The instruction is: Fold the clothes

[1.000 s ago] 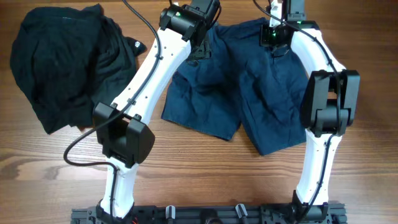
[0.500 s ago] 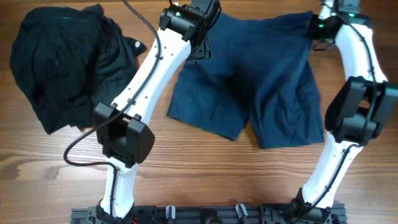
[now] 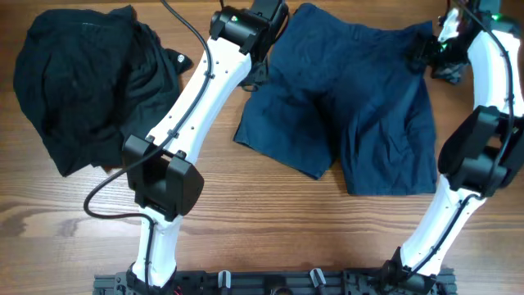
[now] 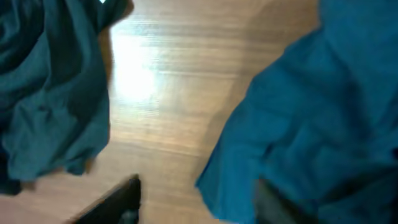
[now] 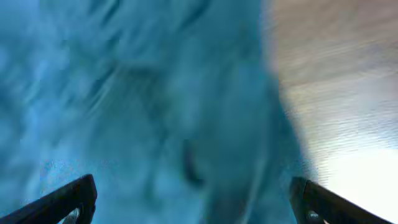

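Navy blue shorts (image 3: 352,106) lie spread flat on the wooden table, right of centre, legs pointing toward the front. My left gripper (image 3: 260,72) hovers at their upper left edge. In the left wrist view its fingers (image 4: 124,199) stand apart, with the shorts' edge (image 4: 323,124) lying between them and bare wood by the left finger. My right gripper (image 3: 442,65) is at the shorts' top right corner. Seen from the right wrist, the right gripper (image 5: 196,202) is wide open over the blue cloth (image 5: 155,112) and holds nothing.
A crumpled black garment (image 3: 82,82) fills the back left of the table, and its edge (image 4: 50,106) shows in the left wrist view. Both white arms reach in from the front mounts. Bare wood (image 3: 270,213) lies in front of the shorts.
The right gripper dragged the shorts' waist corner to the right, then opened and let go; the shorts now lie wider and flatter. The left arm has barely moved, and its jaws have narrowed.
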{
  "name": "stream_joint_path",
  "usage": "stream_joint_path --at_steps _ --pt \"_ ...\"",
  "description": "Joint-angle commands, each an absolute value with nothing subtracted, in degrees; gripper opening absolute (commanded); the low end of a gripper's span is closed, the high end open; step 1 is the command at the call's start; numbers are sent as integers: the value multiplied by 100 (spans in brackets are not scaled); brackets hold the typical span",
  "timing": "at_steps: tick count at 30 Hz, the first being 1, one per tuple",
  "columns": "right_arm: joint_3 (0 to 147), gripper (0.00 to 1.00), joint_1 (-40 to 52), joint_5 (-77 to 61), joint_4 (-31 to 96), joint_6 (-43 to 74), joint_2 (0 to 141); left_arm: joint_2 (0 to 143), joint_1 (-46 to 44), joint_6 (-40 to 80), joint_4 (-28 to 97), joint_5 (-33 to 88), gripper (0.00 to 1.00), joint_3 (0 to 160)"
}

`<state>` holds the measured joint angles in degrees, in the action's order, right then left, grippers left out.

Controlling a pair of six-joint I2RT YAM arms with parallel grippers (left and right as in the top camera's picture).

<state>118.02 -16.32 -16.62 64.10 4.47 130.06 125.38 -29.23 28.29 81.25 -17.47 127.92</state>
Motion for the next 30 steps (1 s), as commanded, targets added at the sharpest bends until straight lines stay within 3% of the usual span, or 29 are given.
stream_joint_path --at_steps 1,3,4,5,6,7,13,17,19,23,26,30 --pt "12014 100 -1468 -2499 7404 -325 12280 12385 -2902 2692 8165 -1210 35 12748" --pt "12009 96 -1315 -2445 8123 -445 12114 12510 -2912 2672 8062 -915 12 12748" --pt "12009 84 -1256 -2447 8311 -429 12088 12591 -2919 2639 8007 -827 6 12746" --pt "12009 63 -1175 -2421 8558 -436 12086 12676 -2921 2606 7961 -749 4 12737" --pt "11979 17 -1109 -2386 8726 -434 12086 12779 -2934 2609 7933 -679 4 12733" --pt "11913 4 -1063 -2373 8816 -429 12086 12860 -2941 2609 7922 -644 4 12733" --pt "11649 6 -1044 -1083 8986 611 12086 13290 -3006 2569 7747 -598 4 12733" --pt "11614 23 -1079 51 8871 1225 12086 13404 -3015 2567 7537 -598 4 12733" --pt "11544 25 -1120 91 8757 1184 12086 13426 -3015 2567 7485 -598 5 12733" --pt "11168 44 -1249 215 8423 899 12088 13428 -3015 2567 7363 -598 8 12733" --pt "10551 43 -1417 213 7909 895 12090 13428 -3015 2565 7266 -600 9 12691" --pt "9937 28 -1597 215 7341 895 12090 13428 -3015 2565 7170 -600 10 12540"
